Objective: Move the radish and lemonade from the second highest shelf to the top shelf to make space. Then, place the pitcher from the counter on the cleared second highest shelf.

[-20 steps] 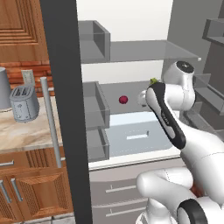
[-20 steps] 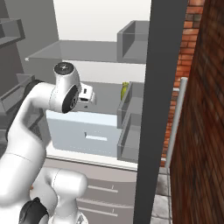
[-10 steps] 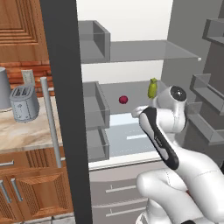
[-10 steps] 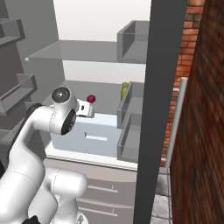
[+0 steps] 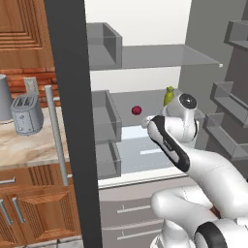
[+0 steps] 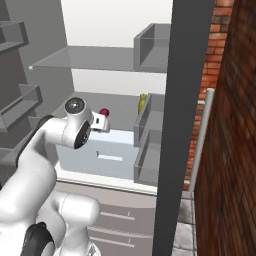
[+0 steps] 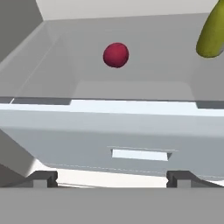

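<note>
The radish point(image 7: 116, 55) is a small dark red ball sitting near the middle of the second highest shelf point(image 7: 131, 89). It also shows in the base views, as the radish point(image 5: 136, 110) and the radish point(image 6: 104, 112). The olive-green lemonade point(image 5: 168, 96) stands to its right on the same shelf, cut off at the edge as the lemonade point(image 7: 211, 33). My gripper point(image 7: 113, 179) is open and holds nothing. It hovers in front of the shelf, short of the radish, and appears as the gripper point(image 6: 103, 121). The top shelf point(image 5: 160, 55) is bare. The pitcher is out of view.
A pale drawer point(image 7: 131, 144) sits right below the shelf. Door bins point(image 5: 104, 116) jut in on the left and door racks point(image 5: 227, 97) on the right. A toaster point(image 5: 26, 114) stands on the counter point(image 5: 24, 145) beyond the dark fridge edge point(image 5: 68, 121).
The arm has come down a little in front of the second highest shelf. The lemonade, hidden behind the arm before, now shows. The jaws stayed open.
</note>
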Robot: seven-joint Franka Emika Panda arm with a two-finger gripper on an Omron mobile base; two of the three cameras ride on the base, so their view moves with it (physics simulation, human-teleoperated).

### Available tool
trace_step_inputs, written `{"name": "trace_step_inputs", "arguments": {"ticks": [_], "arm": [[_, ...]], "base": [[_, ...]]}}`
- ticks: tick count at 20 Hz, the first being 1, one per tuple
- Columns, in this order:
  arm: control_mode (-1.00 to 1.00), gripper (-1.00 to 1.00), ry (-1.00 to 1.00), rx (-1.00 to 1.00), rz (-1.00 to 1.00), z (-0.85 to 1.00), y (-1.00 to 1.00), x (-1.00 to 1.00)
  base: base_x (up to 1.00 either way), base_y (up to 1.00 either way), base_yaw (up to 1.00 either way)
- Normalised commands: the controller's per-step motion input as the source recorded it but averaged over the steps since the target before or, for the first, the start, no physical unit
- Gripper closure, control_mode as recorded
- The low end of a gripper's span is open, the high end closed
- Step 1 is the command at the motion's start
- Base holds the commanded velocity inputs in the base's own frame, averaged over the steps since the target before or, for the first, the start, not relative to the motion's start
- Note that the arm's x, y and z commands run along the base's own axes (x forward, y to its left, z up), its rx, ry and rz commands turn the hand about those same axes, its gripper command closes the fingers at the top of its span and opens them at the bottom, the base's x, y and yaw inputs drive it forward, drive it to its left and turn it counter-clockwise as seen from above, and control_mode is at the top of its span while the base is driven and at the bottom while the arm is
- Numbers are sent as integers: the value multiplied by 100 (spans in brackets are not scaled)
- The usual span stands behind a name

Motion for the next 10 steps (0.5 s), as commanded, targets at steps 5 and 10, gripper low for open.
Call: {"name": "trace_step_inputs", "arguments": {"ticks": [5, 10], "arm": [[-100, -100, 7, 0, 0, 0, 0, 45], [-100, -100, 2, 0, 0, 0, 4, 52]], "base": [[0, 0, 0], [0, 0, 0]]}}
